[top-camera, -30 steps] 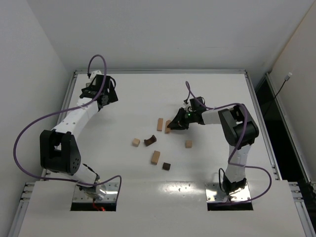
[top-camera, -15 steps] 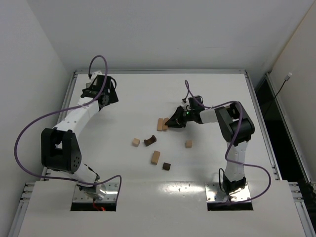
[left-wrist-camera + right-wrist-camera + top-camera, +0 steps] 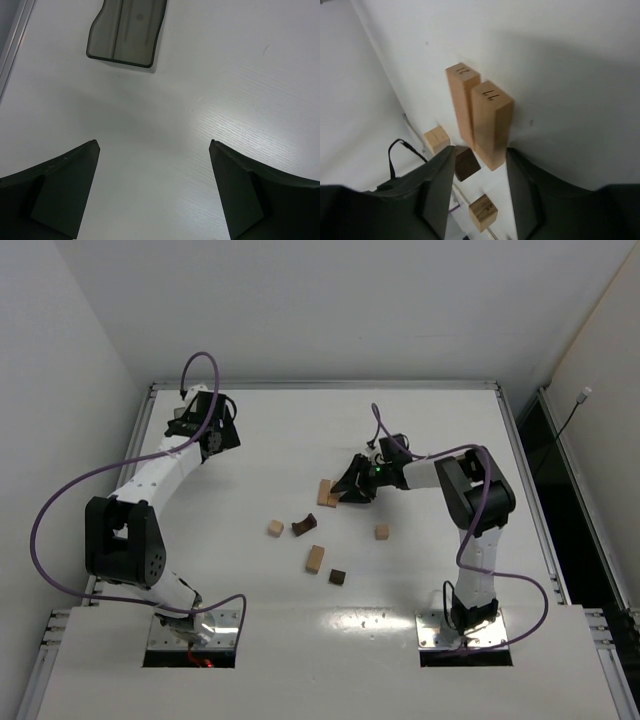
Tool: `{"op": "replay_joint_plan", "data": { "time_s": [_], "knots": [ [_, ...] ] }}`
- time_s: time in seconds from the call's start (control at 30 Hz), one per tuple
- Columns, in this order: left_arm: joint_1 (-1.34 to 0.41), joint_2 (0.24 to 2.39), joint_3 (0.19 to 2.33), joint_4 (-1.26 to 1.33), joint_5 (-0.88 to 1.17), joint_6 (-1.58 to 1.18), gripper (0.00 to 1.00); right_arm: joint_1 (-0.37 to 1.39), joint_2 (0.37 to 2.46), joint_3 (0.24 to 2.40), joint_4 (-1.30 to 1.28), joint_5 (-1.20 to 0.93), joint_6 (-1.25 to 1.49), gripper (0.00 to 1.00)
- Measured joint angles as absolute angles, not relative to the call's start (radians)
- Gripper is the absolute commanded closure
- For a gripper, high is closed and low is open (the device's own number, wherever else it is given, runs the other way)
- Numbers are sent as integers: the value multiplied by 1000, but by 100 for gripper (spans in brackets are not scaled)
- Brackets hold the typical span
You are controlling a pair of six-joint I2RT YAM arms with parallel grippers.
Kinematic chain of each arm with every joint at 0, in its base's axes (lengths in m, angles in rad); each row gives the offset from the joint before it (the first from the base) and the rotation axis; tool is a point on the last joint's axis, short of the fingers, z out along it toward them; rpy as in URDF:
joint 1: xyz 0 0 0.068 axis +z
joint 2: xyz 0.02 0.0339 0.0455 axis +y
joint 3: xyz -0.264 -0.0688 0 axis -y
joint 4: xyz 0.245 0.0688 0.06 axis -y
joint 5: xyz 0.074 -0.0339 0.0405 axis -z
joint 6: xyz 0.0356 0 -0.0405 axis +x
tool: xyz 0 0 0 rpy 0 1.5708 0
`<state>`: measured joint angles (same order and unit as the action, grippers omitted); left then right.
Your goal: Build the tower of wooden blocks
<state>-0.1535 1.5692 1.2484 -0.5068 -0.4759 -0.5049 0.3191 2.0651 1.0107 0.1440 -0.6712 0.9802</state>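
Observation:
Two tan bars lie side by side on the table (image 3: 325,492). In the right wrist view they are the far bar (image 3: 461,100) and the near bar (image 3: 492,122). My right gripper (image 3: 480,150) is open; its fingers straddle the near bar's end with gaps on both sides. From above, the right gripper (image 3: 346,489) sits just right of the pair. Loose pieces lie nearer: a tan cube (image 3: 275,528), a dark arch (image 3: 305,526), a tan bar (image 3: 315,558), a dark cube (image 3: 337,577) and another tan cube (image 3: 382,531). My left gripper (image 3: 207,432) is open at the far left, over bare table (image 3: 153,142).
A translucent grey bin (image 3: 127,32) lies just ahead of the left gripper. A metal rail (image 3: 325,385) borders the table's far edge, with white walls around. The right arm's purple cable (image 3: 380,425) loops above its wrist.
The right gripper pushed a tan bar leftward, up against the other bar, and its jaws have spread. The left arm has not moved.

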Motion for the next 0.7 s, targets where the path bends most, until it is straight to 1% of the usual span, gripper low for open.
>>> {"op": "replay_joint_plan", "data": {
  "time_s": [0.03, 0.1, 0.47, 0.7],
  "knots": [
    [-154, 1569, 1248, -507, -475, -505, 10, 320, 2060, 1013, 145, -675, 980, 51],
    [-154, 1569, 1248, -507, -475, -505, 10, 323, 2049, 1012, 144, -671, 977, 47],
    [-154, 1569, 1248, -507, -474, -505, 10, 321, 1993, 976, 107, -610, 959, 47],
    [-154, 1569, 1248, -507, -470, -505, 10, 318, 2000, 998, 68, -606, 953, 47]
  ]
}}
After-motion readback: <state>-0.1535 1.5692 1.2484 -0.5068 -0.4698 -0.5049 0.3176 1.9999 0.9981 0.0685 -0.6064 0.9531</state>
